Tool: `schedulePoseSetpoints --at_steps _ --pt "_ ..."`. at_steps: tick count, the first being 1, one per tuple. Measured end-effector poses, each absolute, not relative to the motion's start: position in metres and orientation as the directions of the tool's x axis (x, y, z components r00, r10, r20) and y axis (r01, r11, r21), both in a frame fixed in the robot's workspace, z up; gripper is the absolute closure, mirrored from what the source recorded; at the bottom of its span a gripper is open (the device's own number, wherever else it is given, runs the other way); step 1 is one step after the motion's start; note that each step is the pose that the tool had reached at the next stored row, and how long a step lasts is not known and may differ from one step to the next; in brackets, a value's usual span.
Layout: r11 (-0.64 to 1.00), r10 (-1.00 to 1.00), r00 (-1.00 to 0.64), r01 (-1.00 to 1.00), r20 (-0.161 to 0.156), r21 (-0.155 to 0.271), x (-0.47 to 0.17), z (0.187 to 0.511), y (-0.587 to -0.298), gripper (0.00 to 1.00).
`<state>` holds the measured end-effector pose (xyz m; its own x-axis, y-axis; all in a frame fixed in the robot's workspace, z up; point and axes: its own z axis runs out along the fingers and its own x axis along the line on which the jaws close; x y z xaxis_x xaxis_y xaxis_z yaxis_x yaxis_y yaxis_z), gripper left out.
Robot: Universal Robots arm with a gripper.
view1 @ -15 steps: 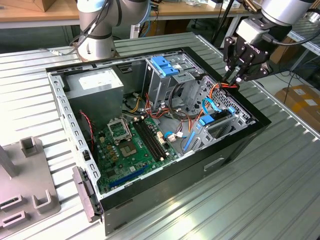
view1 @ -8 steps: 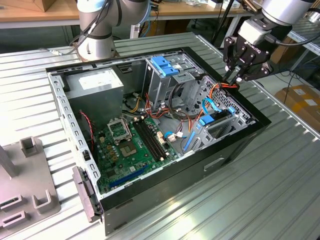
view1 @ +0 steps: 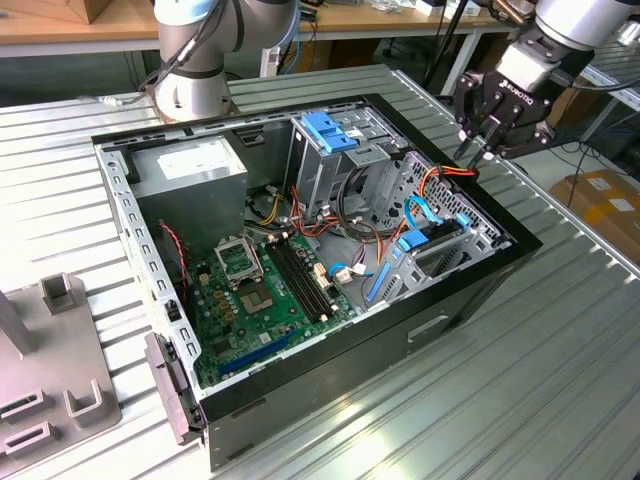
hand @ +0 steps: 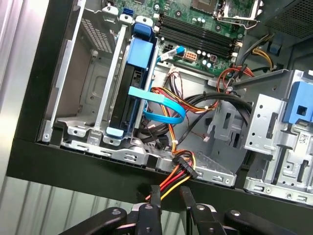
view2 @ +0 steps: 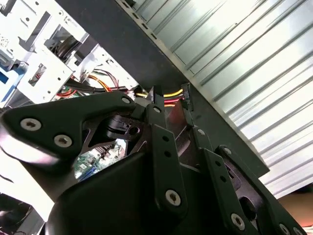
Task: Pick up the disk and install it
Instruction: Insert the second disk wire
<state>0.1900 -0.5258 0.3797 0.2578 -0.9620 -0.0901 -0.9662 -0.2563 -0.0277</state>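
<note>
Nearest, at the counter's (view1: 560,380) near corner on the exterior view's left, sits a grey fixture plate (view1: 50,390) with raised blocks, apart from the open computer case (view1: 440,300), which takes up the middle of the ribbed counter with its side panel off. Inside the case, the green motherboard (view1: 270,290) lies flat toward the near side, its memory slots running beside a bundle of loose wires. Toward the counter's edge on the exterior view's right, the disk (hand: 142,51) stands on edge in a metal bay of the case, its blue carrier uppermost and its dark body below; in the exterior view the disk (view1: 412,240) shows as a blue strip just inside the case wall. A flat blue data cable (hand: 156,100) loops across next to it in the first wrist view. Farther back, the grey power-supply box (view1: 195,170) with a white label fills the case's far corner on the exterior view's left, and a grey cage with a blue cap (view1: 330,130) stands upright beside it. Above the case's far rim on the exterior view's right hangs the gripper (view1: 478,150), black and pointing down at a power cable (hand: 185,169) of yellow, red and black wires that ends in a black plug; in both wrist views these wires run over the case's rim by the fingertips, but I cannot tell whether the jaws pinch them or stand spread around them. The gripper is well apart from the disk. Farthest, at the counter's far edge, stands the arm's base (view1: 190,70)
</note>
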Motion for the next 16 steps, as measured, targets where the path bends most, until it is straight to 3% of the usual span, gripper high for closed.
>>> schedulePoseSetpoints --at_steps 10,16 --pt "-0.307 -0.947 0.307 -0.952 -0.09 -0.024 0.208 0.379 -0.526 0.7" --pt "-0.444 -0.894 0.444 -0.896 -0.069 -0.015 0.209 0.378 -0.526 0.7"
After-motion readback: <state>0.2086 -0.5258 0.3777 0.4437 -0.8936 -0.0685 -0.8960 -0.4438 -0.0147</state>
